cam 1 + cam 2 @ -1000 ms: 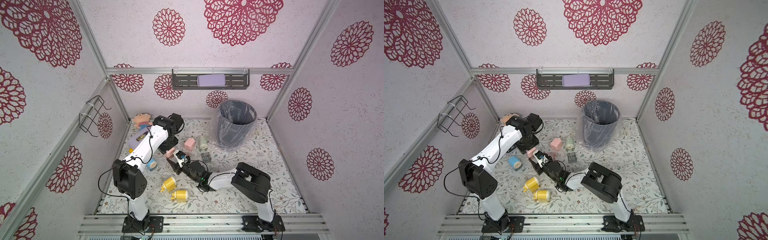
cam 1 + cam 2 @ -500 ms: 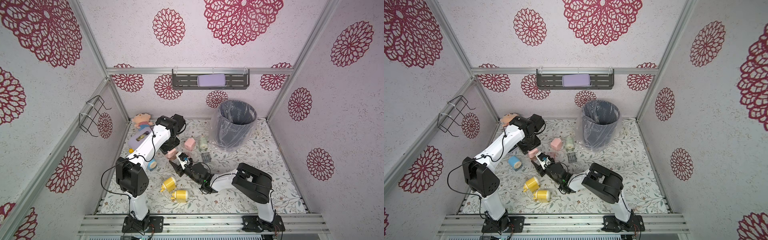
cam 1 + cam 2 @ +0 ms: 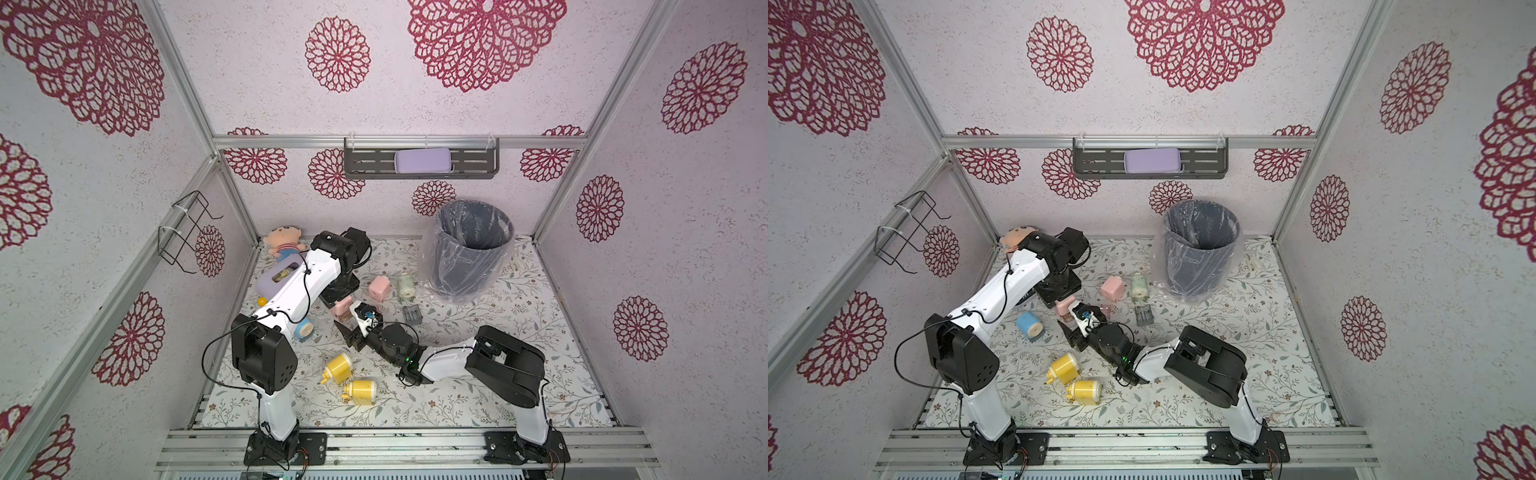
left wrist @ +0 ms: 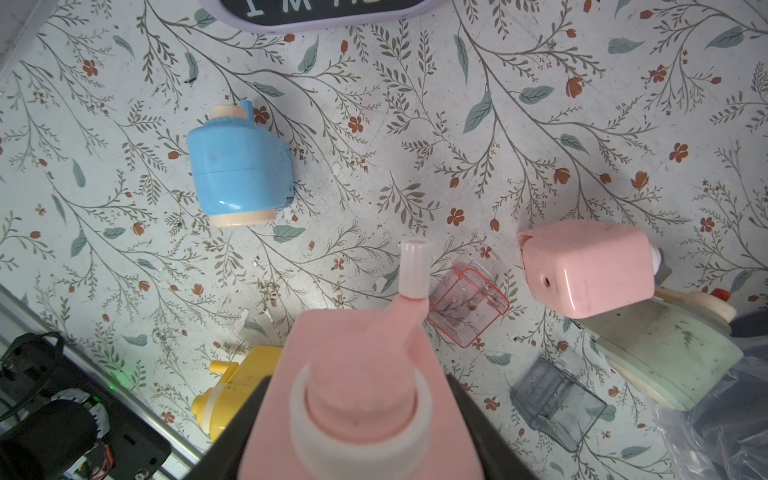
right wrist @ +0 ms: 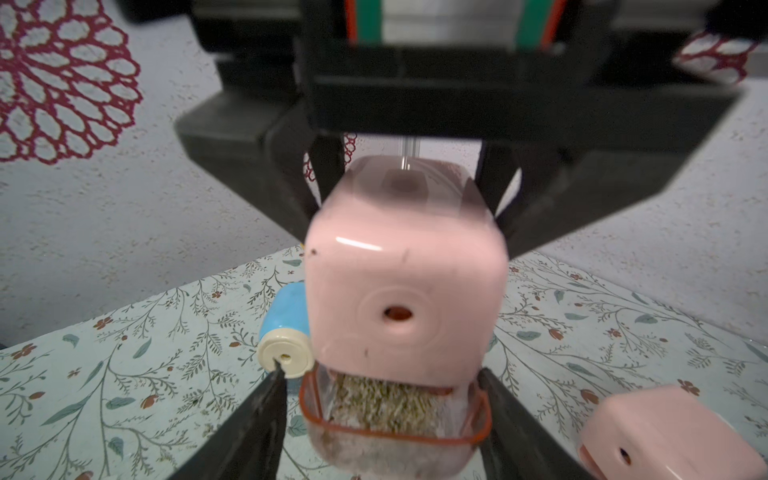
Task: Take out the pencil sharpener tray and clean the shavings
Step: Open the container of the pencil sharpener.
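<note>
Left claw (image 5: 409,187) grips the pink pencil sharpener (image 5: 405,291) in the middle; right claw (image 5: 381,376), lower middle, is open around its shavings tray (image 5: 395,434).

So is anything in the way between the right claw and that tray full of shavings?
Nothing visible. The tray sticks out of the sharpener gripped by the left claw. The right claw stands open with a finger close on either side of the tray, and nothing sits between them.
</note>
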{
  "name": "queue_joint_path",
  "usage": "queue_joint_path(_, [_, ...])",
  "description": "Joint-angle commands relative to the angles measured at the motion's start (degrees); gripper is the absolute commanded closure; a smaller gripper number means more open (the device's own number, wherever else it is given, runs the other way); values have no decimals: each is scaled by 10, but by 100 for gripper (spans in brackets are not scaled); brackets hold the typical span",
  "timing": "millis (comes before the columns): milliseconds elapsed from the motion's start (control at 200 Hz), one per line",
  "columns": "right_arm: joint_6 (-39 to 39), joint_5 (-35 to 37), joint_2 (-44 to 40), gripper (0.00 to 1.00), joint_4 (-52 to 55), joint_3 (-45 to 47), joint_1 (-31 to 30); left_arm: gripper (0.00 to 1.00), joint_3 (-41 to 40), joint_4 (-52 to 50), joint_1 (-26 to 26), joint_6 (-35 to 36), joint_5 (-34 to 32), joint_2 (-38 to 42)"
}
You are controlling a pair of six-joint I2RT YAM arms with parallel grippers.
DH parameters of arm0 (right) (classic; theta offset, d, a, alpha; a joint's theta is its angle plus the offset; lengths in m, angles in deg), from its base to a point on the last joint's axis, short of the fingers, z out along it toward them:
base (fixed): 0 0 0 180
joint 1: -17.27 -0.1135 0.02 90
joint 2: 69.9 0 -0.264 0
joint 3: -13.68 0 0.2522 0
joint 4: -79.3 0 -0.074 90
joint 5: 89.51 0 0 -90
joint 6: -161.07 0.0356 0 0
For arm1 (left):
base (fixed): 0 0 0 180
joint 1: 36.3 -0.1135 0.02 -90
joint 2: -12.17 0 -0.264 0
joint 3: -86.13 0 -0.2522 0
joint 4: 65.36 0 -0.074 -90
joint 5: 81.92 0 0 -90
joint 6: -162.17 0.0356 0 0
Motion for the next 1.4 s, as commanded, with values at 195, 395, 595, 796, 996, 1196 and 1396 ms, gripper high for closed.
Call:
queue_joint_path(195, [-2, 16, -1, 30, 18, -29, -1, 100, 1, 5, -3, 3, -6, 7])
queue_joint_path(395, [3, 23, -2, 34, 15, -19, -1, 100, 0, 6, -3, 3, -5, 5])
queue_joint_path(595, [7, 22, -5, 37, 15, -15, -1, 100, -1, 6, -2, 3, -8, 5])
queue_joint_path(796, [12, 13, -8, 30, 14, -3, -2, 100, -1, 5, -2, 2, -11, 5])
queue_joint_path(996, [13, 12, -15, 34, 12, 5, -1, 100, 0, 6, -2, 2, -9, 4])
queue_joint_path(1196, [13, 8, -13, 42, 11, 1, -1, 100, -1, 7, -3, 2, -10, 3])
queue_joint_path(1396, [11, 5, -14, 38, 12, -3, -1, 100, -1, 7, -2, 2, -9, 2])
